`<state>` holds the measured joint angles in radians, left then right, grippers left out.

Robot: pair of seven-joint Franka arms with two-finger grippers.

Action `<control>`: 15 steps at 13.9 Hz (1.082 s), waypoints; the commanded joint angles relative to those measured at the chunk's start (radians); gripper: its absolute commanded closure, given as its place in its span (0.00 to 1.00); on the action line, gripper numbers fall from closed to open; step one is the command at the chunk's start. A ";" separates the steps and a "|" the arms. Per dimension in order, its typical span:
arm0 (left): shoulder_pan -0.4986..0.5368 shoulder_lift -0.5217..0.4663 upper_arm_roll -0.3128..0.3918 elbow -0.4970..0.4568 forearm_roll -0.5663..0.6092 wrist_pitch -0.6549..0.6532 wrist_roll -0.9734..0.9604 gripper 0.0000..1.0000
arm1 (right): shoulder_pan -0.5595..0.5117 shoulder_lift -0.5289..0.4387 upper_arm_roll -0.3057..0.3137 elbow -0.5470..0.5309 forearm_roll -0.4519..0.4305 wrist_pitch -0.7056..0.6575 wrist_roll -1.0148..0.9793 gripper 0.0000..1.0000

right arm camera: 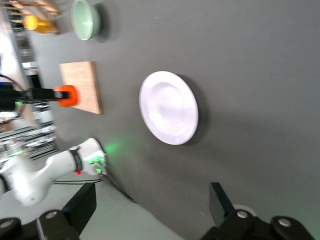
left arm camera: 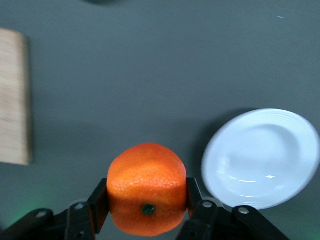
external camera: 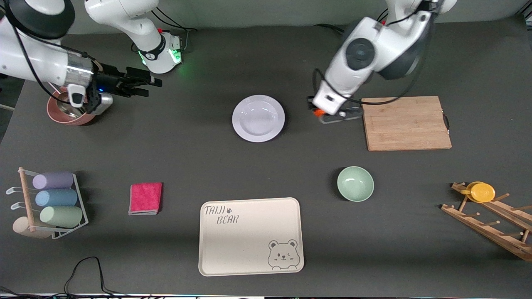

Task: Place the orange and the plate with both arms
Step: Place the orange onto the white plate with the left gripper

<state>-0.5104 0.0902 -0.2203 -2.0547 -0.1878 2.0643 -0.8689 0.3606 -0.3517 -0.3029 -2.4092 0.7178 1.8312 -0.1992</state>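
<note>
- We see the left gripper clamped on the orange, one finger on each side of the fruit.
- In the front view the left gripper is up over bare table btw. the plate and the wooden cutting board; only a sliver of the orange shows under the wrist.
- The plate sits empty on the dark table, about mid-table, farther from the front camera than the cream bear tray.
- The left wrist view shows the plate beside the held orange, not under it.
- The right gripper waits w/ fingers apart, holding nothing, over the table at the right arm's end, near a pink bowl.
- In the right wrist view its fingers stand wide apart, w/ the plate well off.
- A mint-green bowl sits nearer the front camera than the board.
</note>
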 commanded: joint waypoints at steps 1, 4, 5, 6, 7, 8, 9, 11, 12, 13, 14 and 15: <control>-0.106 0.266 0.018 0.281 -0.004 0.005 -0.151 0.96 | 0.008 0.023 -0.024 -0.140 0.159 0.098 -0.208 0.00; -0.215 0.420 0.019 0.366 0.016 0.141 -0.226 0.95 | 0.009 0.130 -0.091 -0.180 0.265 0.092 -0.423 0.00; -0.227 0.448 0.019 0.366 0.021 0.186 -0.228 0.95 | 0.009 0.164 -0.096 -0.194 0.310 0.089 -0.500 0.00; -0.238 0.476 0.019 0.369 0.019 0.210 -0.231 0.92 | 0.009 0.206 -0.097 -0.206 0.351 0.089 -0.569 0.00; -0.259 0.499 0.022 0.367 0.022 0.235 -0.245 0.89 | 0.009 0.247 -0.099 -0.209 0.398 0.089 -0.621 0.00; -0.266 0.519 0.022 0.369 0.031 0.259 -0.260 0.86 | 0.009 0.285 -0.097 -0.209 0.434 0.088 -0.672 0.00; -0.266 0.532 0.022 0.369 0.051 0.266 -0.265 0.81 | 0.009 0.327 -0.097 -0.209 0.474 0.080 -0.727 0.00; -0.275 0.539 0.022 0.369 0.074 0.257 -0.282 0.00 | 0.009 0.413 -0.097 -0.208 0.544 0.073 -0.834 0.00; -0.273 0.531 0.022 0.369 0.091 0.240 -0.285 0.00 | 0.009 0.453 -0.097 -0.208 0.581 0.060 -0.880 0.00; -0.266 0.508 0.022 0.369 0.093 0.205 -0.282 0.00 | 0.009 0.494 -0.097 -0.208 0.616 0.050 -0.928 0.00; -0.264 0.473 0.022 0.369 0.091 0.142 -0.280 0.00 | 0.009 0.525 -0.096 -0.206 0.644 0.043 -0.957 0.00; -0.260 0.432 0.025 0.370 0.091 0.093 -0.277 0.00 | 0.009 0.552 -0.096 -0.203 0.661 0.037 -0.963 0.00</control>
<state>-0.7617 0.6106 -0.2121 -1.6849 -0.1179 2.2595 -1.1187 0.3612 0.1319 -0.3949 -2.6310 1.3233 1.8970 -1.1056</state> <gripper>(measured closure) 0.004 0.000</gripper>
